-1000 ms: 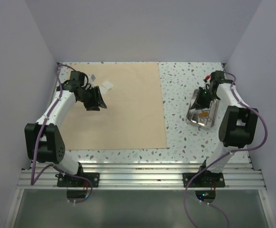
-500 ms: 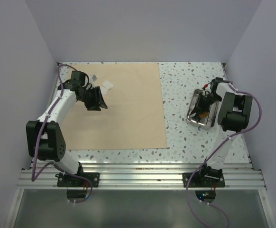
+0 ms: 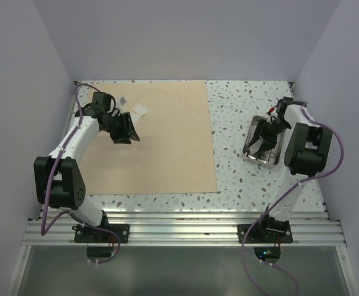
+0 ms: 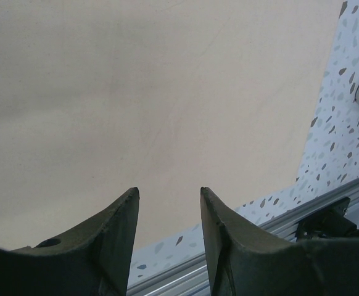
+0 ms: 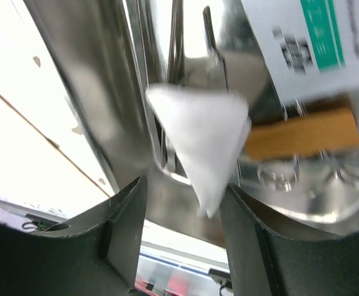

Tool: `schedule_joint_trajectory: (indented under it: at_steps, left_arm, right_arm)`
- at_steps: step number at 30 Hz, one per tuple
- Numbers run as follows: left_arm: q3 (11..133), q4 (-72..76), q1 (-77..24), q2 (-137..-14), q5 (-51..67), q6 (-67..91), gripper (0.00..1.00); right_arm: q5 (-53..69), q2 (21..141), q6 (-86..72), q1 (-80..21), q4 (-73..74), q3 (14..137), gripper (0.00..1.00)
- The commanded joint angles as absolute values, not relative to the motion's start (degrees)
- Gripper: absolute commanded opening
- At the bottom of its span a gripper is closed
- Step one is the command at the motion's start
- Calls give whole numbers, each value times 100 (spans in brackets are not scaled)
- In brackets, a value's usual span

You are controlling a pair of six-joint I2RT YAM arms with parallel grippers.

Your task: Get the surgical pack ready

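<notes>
Right gripper [image 5: 184, 186] hovering inside steel tray [image 3: 258, 160] at right side of table [image 3: 232, 123], fingers standing apart, white gauze piece [image 5: 201, 132] hanging blurred between them. Likely being worked for the pack; contact with either finger unclear. Printed packet [image 5: 300, 37] lying in tray beside it. Left gripper [image 4: 168, 191], fingers apart and empty, waiting well above tan sheet [image 3: 167, 142], probably placed to arrange incoming items. One gauze square [image 3: 140, 111] lying on sheet's far left part.

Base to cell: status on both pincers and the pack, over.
Left pincer open, empty, above sheet. Right pincer open over tray, gauze in the gap, looks loose. No obstruction seen.
</notes>
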State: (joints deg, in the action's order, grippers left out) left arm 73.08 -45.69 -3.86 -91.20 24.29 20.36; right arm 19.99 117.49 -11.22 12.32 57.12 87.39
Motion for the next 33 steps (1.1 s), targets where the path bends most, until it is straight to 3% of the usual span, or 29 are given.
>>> schedule_joint_trajectory:
  at_steps: [1, 7, 12, 20, 30, 33]
  left_arm:
    - [7436, -4579, -369, -9132, 2523, 2013, 48]
    - [7576, -4492, -369, -9228, 2277, 2214, 49]
    - [7805, -3922, -115, -9623, 2513, 2793, 54]
    - [7655, -1742, 527, -10388, 3349, 3498, 56]
    - [8499, -257, 765, -11978, 3437, 3805, 55]
    - [8692, -420, 773, -12207, 3191, 3990, 53]
  right_arm:
    - [1478, 11154, -1248, 1239, 6231, 9000, 54]
    - [774, 10636, -1318, 1222, 6776, 9307, 55]
    - [1273, 10004, -1476, 564, 6654, 9229, 57]
    - [2425, 9176, -1872, -772, 5784, 8377, 62]
    - [2426, 8816, -1688, -993, 5818, 7813, 63]
    - [2417, 8798, -1652, -984, 5845, 7831, 63]
